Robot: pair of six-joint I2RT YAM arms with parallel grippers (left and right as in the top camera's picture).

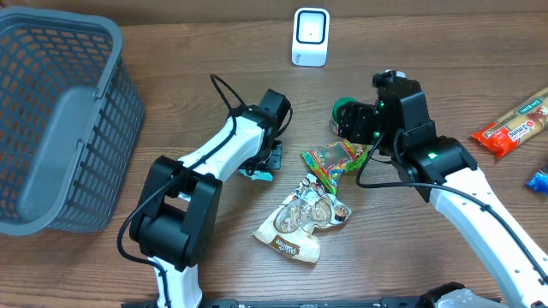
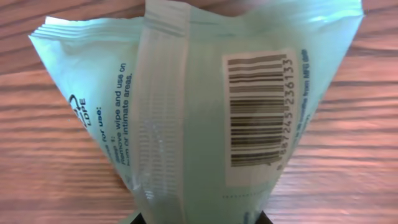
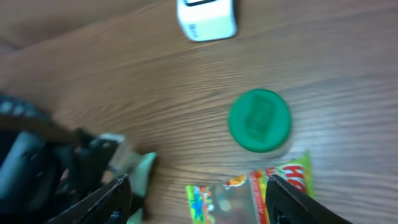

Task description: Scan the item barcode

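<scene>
Left gripper (image 1: 259, 168) pinching wipes pack (image 2: 186, 112), wood-grain table (image 1: 214, 38)

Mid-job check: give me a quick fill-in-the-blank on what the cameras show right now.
The left claw is ___ on the wipes packet.
Its barcode shows in the ___ wrist view.
The right claw stands ___, holding nothing.
The round tub near it is ___.
Missing words: shut; left; open; green.
</scene>
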